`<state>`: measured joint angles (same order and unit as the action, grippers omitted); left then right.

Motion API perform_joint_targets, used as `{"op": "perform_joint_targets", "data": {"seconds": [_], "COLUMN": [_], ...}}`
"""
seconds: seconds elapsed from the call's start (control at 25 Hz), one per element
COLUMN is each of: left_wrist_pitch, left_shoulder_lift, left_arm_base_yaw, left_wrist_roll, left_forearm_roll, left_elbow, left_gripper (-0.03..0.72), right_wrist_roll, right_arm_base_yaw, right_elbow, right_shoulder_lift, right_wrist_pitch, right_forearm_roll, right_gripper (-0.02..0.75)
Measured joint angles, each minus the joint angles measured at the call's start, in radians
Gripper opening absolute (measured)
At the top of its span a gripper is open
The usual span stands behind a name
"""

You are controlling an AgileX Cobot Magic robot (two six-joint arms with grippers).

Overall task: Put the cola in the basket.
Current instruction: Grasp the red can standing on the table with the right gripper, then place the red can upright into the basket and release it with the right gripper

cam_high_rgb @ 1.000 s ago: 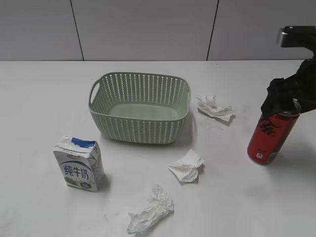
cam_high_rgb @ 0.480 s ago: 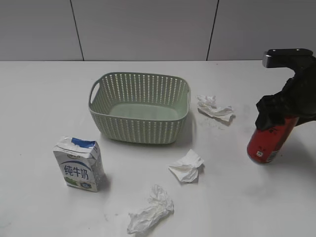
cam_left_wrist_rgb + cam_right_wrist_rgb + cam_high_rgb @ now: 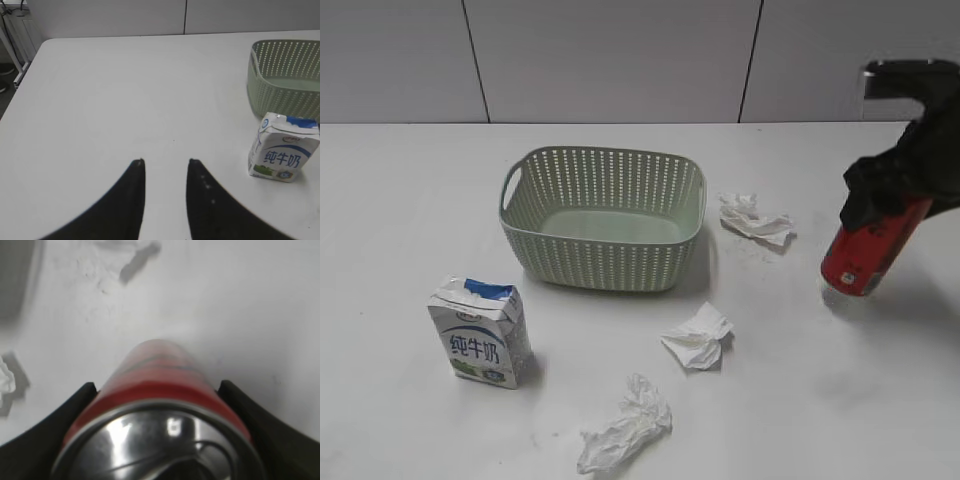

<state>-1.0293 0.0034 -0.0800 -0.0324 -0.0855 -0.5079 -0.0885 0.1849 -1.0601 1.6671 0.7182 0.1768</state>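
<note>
Now my right end effector is clamped on the cola, which has just tilted and lifted off the counter; the basket waits well to my left, so carrying can begin.

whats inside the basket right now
Only the basket's own pale green floor shows, with nothing on it. The near wall hides the front strip of floor. The cola is outside, held tilted by the right gripper.
</note>
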Motion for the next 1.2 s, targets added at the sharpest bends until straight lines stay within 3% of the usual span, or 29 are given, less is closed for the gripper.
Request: {"op": "perform_joint_targets", "data": {"seconds": [0.24,0.56,0.96,1.2], "left_wrist_pitch": [0.000,0.000,0.000,0.000], "left_shoulder_lift": [0.000,0.000,0.000,0.000], "left_arm_base_yaw": [0.000,0.000,0.000,0.000], "left_wrist_roll": [0.000,0.000,0.000,0.000], "left_forearm_roll": [-0.001,-0.002,-0.002,-0.002], "left_elbow": [0.000,0.000,0.000,0.000], "left_gripper": [0.229,0.228,0.228,0.228], "right_wrist_roll": [-0.005,-0.008,-0.008,-0.008], "right_arm_base_yaw": [0.056,0.261,0.489,0.559], "right_elbow": [-0.204,-0.505,-0.808,-0.926], "right_shoulder_lift": [-0.017,0.027,0.362,0.568], "right_wrist_pitch": [0.121,0.149,0.154,0.154], "right_forearm_roll": [-0.085,-0.122,-0.125,-0.122], "right_gripper": [0.520,0.520,0.520,0.520]}}
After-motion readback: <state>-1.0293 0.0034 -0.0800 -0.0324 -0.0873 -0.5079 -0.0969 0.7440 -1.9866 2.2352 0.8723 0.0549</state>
